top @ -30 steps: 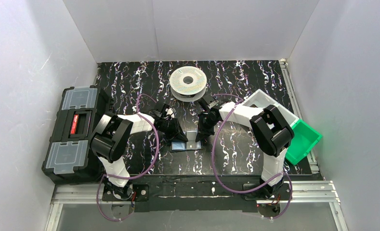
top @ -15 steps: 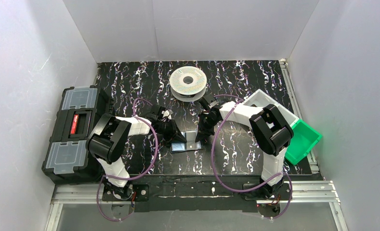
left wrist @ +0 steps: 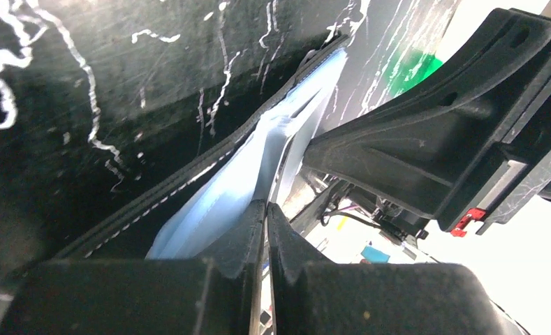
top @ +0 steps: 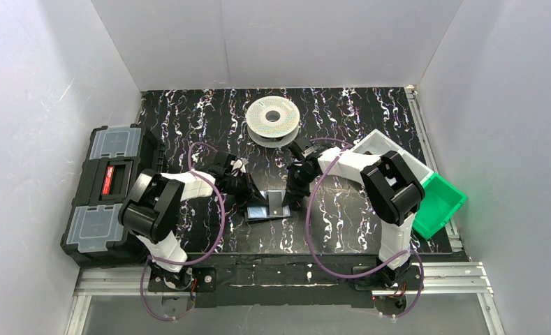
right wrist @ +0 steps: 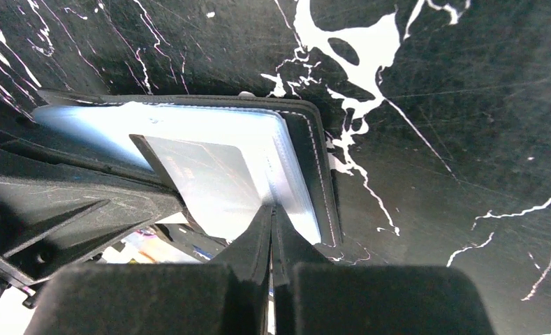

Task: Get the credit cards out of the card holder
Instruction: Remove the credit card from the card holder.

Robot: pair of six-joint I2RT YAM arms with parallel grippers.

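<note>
The card holder (top: 267, 209) is lying open in the middle of the top picture, on the black mat (top: 342, 230) with white squiggles, and both claws are crowding over it. The left gripper (left wrist: 266, 209) is pressing its two fingers tight together at the edge of a thin bluish leaf inside the holder. I cannot tell if the leaf is really pinched between them. The right gripper (right wrist: 272, 213) is squeezing shut too, its tips touching the lower edge of a see-through pocket near the stitched rim. A dark credit card (right wrist: 213, 174) is sitting in that pocket, in the middle of the right wrist picture, not out yet. I think the claws may be catching only the floppy pocket and not the card, so a pull may be lifting the whole light holder. The two claws are also working very close together and may be bumping. The holder is looking soft and bendy, black with a sewn edge, and its pockets are looking shiny and slippery. The card is looking flat, stiff and smooth.
</note>
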